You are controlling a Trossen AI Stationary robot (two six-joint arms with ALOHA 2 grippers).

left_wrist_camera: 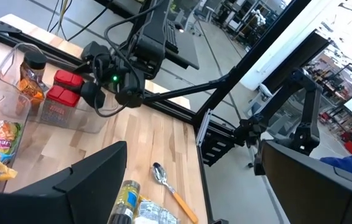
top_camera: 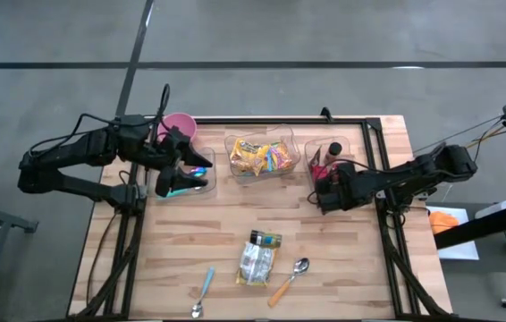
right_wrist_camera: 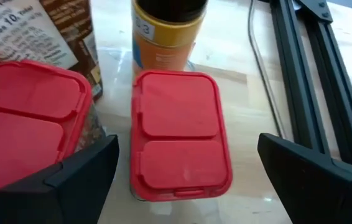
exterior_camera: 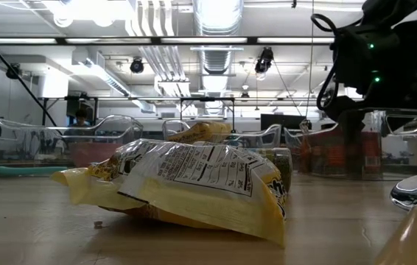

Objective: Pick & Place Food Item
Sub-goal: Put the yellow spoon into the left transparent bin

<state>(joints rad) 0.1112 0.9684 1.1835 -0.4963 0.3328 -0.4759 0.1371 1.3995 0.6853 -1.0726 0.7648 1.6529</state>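
My right tool (right_wrist_camera: 182,168) hangs wide open over a red-lidded spice jar (right_wrist_camera: 179,134) in the clear bin (top_camera: 317,156) at the tabletop's far right edge; rigid, light, likely slick plastic, best pinched across its flat sides just below the lid.

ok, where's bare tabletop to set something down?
Free: wood between the bins and the snack bag; also both front corners, outside the blue spoon and orange spoon. Crowded: back edge, three clear bins with both grippers over the outer ones.
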